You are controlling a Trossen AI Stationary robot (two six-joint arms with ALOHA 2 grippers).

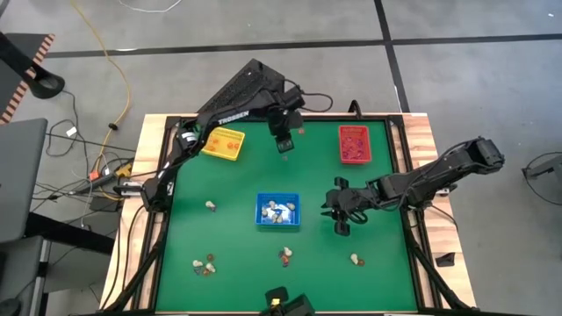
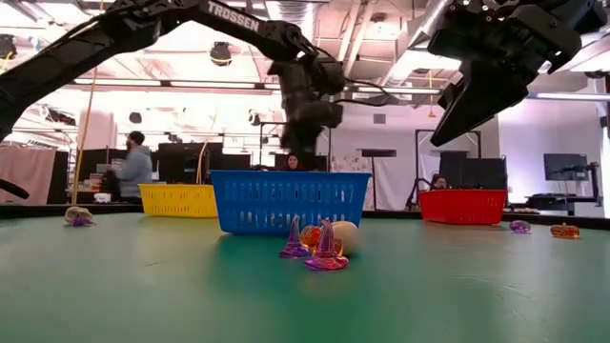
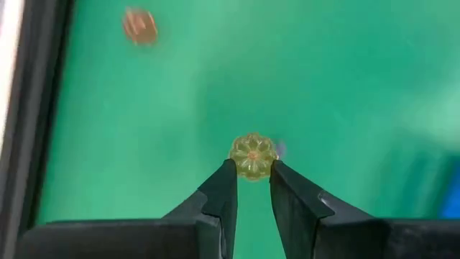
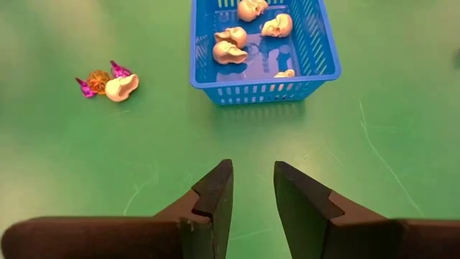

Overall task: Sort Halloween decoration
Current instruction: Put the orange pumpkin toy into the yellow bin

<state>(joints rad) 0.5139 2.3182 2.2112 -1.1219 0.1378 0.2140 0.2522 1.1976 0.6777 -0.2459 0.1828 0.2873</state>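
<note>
A green table mat (image 1: 237, 254) carries three slotted plastic trays: yellow (image 1: 223, 143), blue (image 1: 277, 211) and red (image 1: 354, 144). Whitish skull trinkets (image 4: 230, 52) fill the blue one. On the mat lie magenta-purple witch hats (image 2: 326, 251) and an orange pumpkin (image 4: 98, 80). The black left gripper (image 3: 251, 167) pinches a translucent yellow-orange ribbed pumpkin (image 3: 252, 156).

The left gripper (image 1: 284, 145) hangs over the mat (image 1: 228, 189) between two trays (image 1: 223, 143) (image 1: 354, 144) at the far side, with a trinket (image 3: 252, 156) between its fingertips. A third tray (image 1: 277, 211), holding trinkets (image 4: 230, 52), lies nearer the table's front, to the left of the right gripper (image 1: 341, 226). More trinkets (image 1: 285, 256) lie near the front edge.
</note>
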